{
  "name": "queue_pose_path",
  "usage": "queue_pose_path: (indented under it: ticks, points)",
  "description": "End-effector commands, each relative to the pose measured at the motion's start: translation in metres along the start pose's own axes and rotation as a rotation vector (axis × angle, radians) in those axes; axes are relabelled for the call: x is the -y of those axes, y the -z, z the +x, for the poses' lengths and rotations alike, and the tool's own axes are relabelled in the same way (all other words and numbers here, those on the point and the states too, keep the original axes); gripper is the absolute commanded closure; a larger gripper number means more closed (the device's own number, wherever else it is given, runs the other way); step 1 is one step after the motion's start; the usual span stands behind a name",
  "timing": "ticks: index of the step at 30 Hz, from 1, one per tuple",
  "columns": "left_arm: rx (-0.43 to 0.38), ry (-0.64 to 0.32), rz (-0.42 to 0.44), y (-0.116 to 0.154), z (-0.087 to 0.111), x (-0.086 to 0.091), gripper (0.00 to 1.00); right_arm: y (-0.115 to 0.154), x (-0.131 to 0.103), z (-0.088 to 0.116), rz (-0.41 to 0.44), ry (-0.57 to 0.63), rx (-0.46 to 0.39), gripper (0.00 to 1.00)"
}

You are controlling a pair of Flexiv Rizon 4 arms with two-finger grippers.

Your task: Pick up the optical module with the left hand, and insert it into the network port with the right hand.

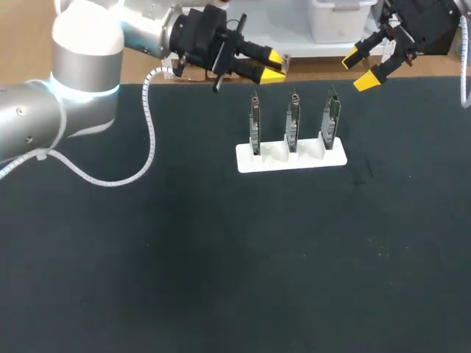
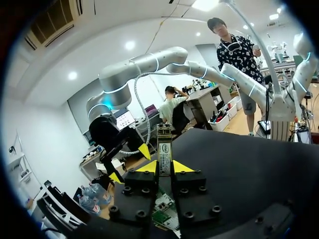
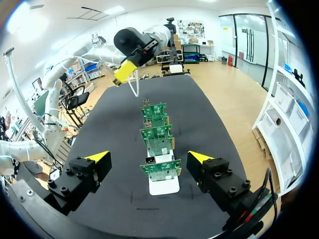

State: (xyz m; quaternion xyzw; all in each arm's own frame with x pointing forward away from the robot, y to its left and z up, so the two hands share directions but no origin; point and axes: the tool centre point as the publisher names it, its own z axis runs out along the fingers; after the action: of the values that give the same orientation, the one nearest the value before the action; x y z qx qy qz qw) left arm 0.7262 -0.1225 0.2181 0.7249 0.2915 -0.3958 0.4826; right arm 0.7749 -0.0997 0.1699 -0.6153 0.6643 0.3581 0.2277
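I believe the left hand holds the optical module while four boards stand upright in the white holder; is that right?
No: the head view shows three boards in the white holder, not four; the left hand does hold the optical module.

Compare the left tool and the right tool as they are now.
The left tool is shut on the optical module, tips close together; the right tool stands wide open and empty. The left tool lies nearly level; the right tool slants down toward the white rack of boards. Both have yellow tips and hang at the far edge of the table.
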Motion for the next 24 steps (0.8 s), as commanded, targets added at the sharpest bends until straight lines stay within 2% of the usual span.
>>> queue_pose_path:
  ticks: [1, 5, 9, 11, 24]
  points:
    - [-0.041, 0.005, -0.132, -0.006, -0.007, 0.014, 1.00, 0.000, -0.002, 0.000, 0.005, 0.001, 0.001, 0.00]
    - [-0.049, 0.006, -0.159, -0.011, -0.005, 0.018, 1.00, 0.000, -0.002, 0.000, 0.005, 0.001, 0.001, 0.00]
    - [-0.067, 0.021, -0.130, -0.016, -0.003, 0.015, 1.00, 0.000, -0.002, 0.000, 0.005, 0.001, 0.001, 0.00]
    - [-0.125, 0.002, -0.094, -0.017, -0.004, 0.010, 1.00, 0.000, -0.002, 0.000, 0.005, 0.001, 0.001, 0.00]
    - [-0.125, 0.002, -0.094, -0.017, -0.004, 0.010, 1.00, 0.000, -0.002, 0.000, 0.005, 0.001, 0.001, 0.00]
